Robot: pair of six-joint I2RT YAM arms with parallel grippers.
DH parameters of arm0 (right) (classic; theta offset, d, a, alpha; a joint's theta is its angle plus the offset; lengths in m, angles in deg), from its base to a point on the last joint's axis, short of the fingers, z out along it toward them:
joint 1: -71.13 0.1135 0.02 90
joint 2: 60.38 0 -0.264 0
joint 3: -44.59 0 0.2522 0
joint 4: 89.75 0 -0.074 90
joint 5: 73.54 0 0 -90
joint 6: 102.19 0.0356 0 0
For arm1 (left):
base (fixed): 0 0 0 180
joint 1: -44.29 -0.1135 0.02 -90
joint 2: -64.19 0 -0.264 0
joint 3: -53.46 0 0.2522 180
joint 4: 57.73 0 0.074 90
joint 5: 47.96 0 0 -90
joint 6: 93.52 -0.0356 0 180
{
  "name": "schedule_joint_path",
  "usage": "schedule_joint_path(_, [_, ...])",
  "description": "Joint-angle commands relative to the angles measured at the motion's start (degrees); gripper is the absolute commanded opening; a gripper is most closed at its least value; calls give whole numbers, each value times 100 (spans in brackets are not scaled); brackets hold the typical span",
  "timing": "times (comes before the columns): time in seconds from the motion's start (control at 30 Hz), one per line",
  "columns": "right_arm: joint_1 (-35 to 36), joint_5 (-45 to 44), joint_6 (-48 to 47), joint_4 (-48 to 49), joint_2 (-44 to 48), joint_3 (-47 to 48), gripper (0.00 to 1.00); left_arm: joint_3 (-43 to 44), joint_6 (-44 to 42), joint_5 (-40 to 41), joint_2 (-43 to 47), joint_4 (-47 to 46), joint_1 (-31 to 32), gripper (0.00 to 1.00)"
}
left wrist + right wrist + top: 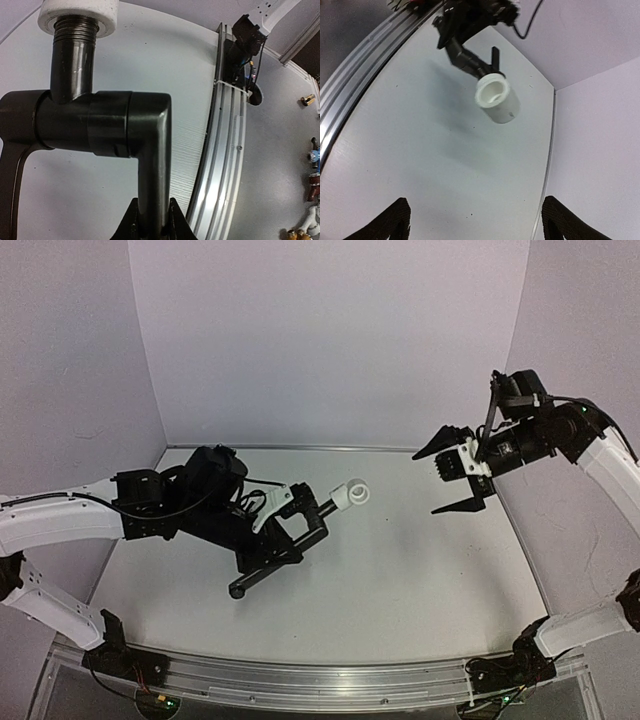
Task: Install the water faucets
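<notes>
The left claw [298, 528] is clamping shut on the black faucet pipe [110, 125], gripping one leg of it just below the elbow bend. In the left wrist view that held leg is rising straight up from between the fingers, turning at the elbow and running level toward the left. A short threaded stub is branching upward from the level stretch.

The white fitting [352, 493] is sitting on the end of that stub, with a few threads showing beneath its rim. From above, the stub and fitting are sharing one long axis, slanting from the left claw up toward the right. The fitting's open mouth is pointing toward the right claw [447, 477]. A longer black part is trailing the other way, down toward the near left.

The whole assembly is hanging above the counter [400, 580], near its middle and a little left of centre, casting a soft shadow on the surface in the right wrist view.

The right claw is standing wide open and holding nothing, with its jaws spread toward the fitting. It is hovering over the right side of the counter, apart from the fitting, and looking into the fitting's hollow end.
</notes>
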Motion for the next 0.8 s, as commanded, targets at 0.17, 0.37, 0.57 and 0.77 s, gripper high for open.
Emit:
schedule_joint_path(0.17, [411, 35, -1662, 956, 447, -717, 88, 908, 373, -2169, -221, -214, -146, 0])
schedule_joint_path(0.37, [644, 280, -1045, 1264, 240, -645, 86, 1015, 296, -2367, -375, -126, -148, 0])
schedule_joint_path(0.57, [942, 371, -299, 1434, -5, -709, 84, 1039, 74, -2442, -473, -214, -145, 0])
schedule_joint_path(0.77, [1047, 397, 82, 1518, -252, -815, 79, 1018, -57, -2465, -491, -276, -144, 0])
